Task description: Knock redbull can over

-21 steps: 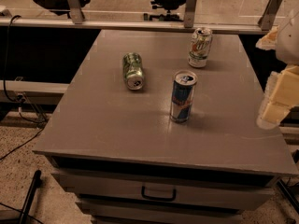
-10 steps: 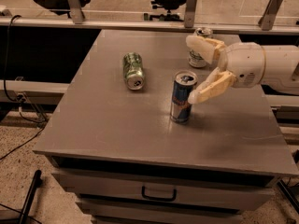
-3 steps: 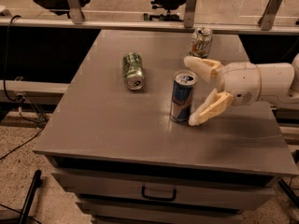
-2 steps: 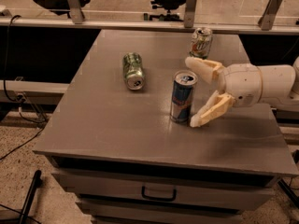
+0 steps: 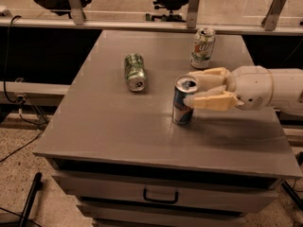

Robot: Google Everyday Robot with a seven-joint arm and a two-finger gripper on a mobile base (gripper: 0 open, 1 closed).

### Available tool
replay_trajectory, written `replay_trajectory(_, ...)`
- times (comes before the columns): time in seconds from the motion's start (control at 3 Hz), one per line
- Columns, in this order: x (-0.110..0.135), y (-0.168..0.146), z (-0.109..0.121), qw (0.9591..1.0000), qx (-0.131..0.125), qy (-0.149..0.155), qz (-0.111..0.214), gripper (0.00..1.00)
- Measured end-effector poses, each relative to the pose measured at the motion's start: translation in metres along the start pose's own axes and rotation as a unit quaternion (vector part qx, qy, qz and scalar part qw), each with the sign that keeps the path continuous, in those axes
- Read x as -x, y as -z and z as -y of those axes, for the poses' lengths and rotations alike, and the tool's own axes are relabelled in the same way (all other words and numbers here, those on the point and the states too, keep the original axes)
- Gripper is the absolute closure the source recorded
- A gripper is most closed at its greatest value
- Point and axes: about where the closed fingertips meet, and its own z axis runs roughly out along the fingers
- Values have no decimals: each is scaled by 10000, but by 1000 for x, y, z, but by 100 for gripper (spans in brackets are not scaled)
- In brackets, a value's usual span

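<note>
The upright redbull can (image 5: 182, 110) is touched at the fingertips of the gripper (image 5: 191, 89), which is held partly spread; no lettering can be read.

- The redbull can (image 5: 182, 109), near the middle of the desk (image 5: 118, 122): blue and silver panels, a touch of red, silver top.
- The tool (image 5: 190, 89), at the right just beside the redbull can: cream-beige fingers spread apart, white rounded body behind them.
- The green can (image 5: 135, 72), lying at the left: green with pale markings, silver end.
- The far can (image 5: 203, 48): white and green, red spot.
- The desk: plain matte grey.
</note>
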Motion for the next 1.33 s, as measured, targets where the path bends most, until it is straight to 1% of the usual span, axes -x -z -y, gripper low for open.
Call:
replay_trajectory(0.33,2,-11,2,9997,171,-108,137,77)
replay_trajectory(0.67,2,-16,6,9993,205,-293,128,99)
replay_trajectory(1.0,9,-7,15,9994,65,-344,-61,100)
replay_trajectory(1.33,17,12,26,9973,-10,-354,-641,100)
